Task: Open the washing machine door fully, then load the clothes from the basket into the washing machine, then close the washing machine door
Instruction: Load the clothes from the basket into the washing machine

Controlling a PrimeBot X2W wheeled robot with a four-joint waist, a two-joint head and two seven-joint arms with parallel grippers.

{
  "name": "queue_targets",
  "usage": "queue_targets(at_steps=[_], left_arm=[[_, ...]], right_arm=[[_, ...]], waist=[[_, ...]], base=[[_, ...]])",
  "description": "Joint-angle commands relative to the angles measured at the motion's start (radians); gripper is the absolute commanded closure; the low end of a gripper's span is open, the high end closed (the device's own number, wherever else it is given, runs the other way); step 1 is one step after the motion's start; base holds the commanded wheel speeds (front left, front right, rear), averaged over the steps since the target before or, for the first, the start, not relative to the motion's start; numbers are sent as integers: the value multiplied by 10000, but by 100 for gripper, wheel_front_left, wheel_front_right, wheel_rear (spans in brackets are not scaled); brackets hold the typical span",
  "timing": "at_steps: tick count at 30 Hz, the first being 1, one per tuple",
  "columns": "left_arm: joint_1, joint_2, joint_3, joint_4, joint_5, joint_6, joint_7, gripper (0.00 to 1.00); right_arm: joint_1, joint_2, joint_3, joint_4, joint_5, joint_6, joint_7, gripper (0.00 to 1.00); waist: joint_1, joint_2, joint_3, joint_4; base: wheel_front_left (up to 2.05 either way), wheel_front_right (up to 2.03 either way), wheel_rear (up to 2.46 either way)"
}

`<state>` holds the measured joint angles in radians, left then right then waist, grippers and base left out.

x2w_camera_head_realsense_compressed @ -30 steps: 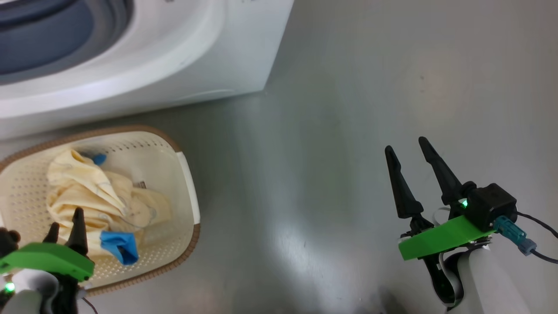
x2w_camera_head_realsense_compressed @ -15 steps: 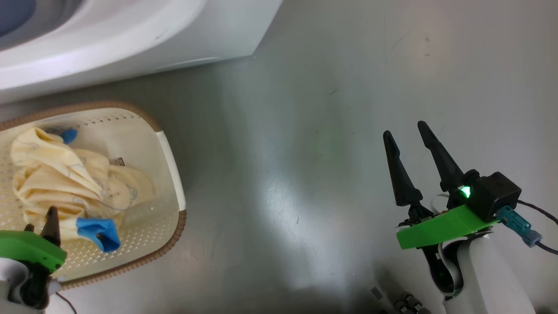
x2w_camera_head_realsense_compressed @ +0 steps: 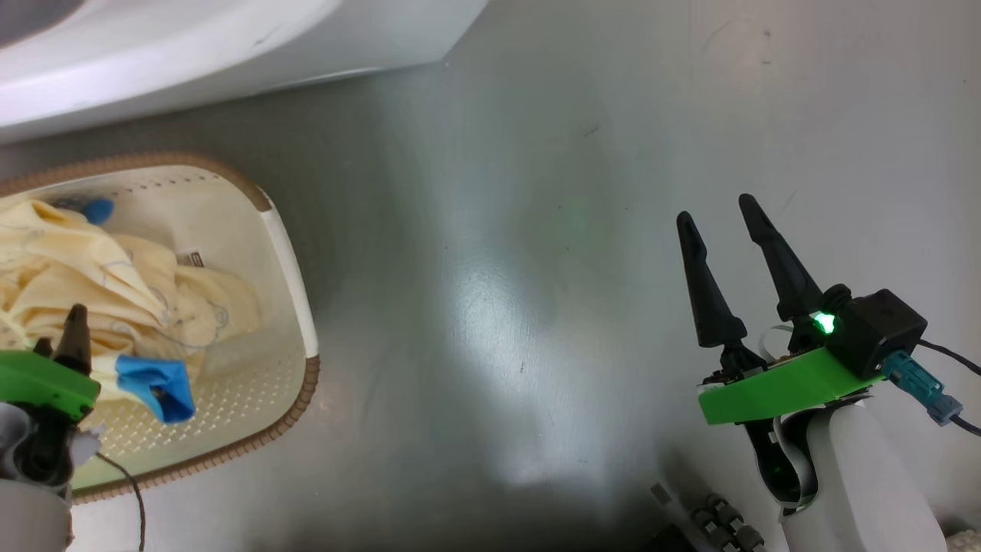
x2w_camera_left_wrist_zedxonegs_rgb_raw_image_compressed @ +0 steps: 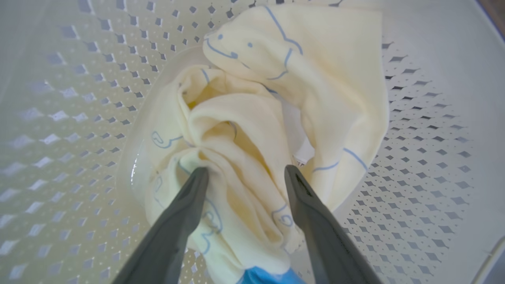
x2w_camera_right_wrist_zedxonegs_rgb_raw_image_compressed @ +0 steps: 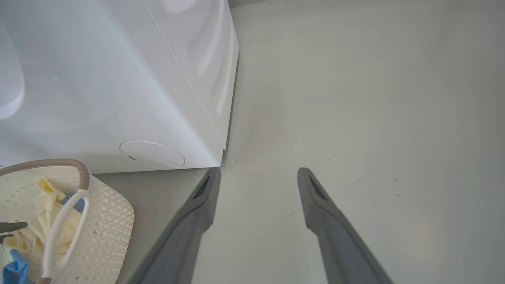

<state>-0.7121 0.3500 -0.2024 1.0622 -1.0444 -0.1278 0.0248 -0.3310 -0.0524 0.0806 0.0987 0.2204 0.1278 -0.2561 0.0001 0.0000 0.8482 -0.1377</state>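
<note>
Head and wrist views, loading step. At the left edge of the floor [x2w_camera_head_realsense_compressed: 536, 307] the basket [x2w_camera_head_realsense_compressed: 290, 268] stands just before the front of the washing machine [x2w_camera_head_realsense_compressed: 230, 46], with the clothes [x2w_camera_left_wrist_zedxonegs_rgb_raw_image_compressed: 252, 118] bunched inside it, blue trim [x2w_camera_head_realsense_compressed: 153, 387] towards the robot. The left gripper [x2w_camera_left_wrist_zedxonegs_rgb_raw_image_compressed: 245, 169] points down into the basket. Its jaws stand wide, above the cream cloth, the tips still well short of the fabric, with nothing clamped.

Over the last second the whole head view has slid, so that basket and machine now lie further to the left. This is the camera turning, not the things moving. Relative to the blue trim, the left gripper has kept nearly the same place, and neither pair of jaws has narrowed.

The machine's round flap [x2w_camera_right_wrist_zedxonegs_rgb_raw_image_compressed: 152, 154] shows low on its front, beside the basket's rim. Towards the right edge of the floor, well apart from the basket, the right gripper [x2w_camera_head_realsense_compressed: 714, 211] hangs over bare floor, its jaws wide and empty.

Reading: the robot has settled over the basket and the first pick is lined up but not yet made. Both garments lie in the basket, so loading has barely begun. The next move calls for lowering to the cloth and closing on it.
</note>
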Motion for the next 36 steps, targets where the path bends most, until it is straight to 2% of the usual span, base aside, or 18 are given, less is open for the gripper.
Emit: queue_targets(at_steps=[1,9,19,31,32,33,36], left_arm=[[111,533,250,-60,-117,-28,16,0],[-179,599,183,89,-601,-28,252,0],[-1018,616,-75,1080,-600,-24,759,0],[-1839,535,-188,1855,-548,274,1039,0],[-1889,512,-170,1900,-559,270,908,70],[-1903,500,-165,1924,-563,268,857,100],[-1913,455,-169,1983,-561,251,699,100]], right_arm=[[255,22,184,-226,51,29,-57,0],[177,22,226,-270,112,29,-57,0],[120,22,228,-327,113,29,-57,0],[146,22,251,-497,145,29,-57,0],[131,22,254,-497,150,29,-57,0],[120,22,255,-498,154,29,-57,0],[92,22,260,-497,150,29,-57,0]], waist=[[-1,0,103,-16],[-1,0,354,-56],[-1,0,654,-160],[-1,0,1047,-316],[-1,0,1070,-329],[-1,0,1069,-334],[-1,0,1028,-337]], base=[[0,0,0],[0,0,0],[0,0,0],[0,0,0],[0,0,0],[0,0,0],[0,0,0]])
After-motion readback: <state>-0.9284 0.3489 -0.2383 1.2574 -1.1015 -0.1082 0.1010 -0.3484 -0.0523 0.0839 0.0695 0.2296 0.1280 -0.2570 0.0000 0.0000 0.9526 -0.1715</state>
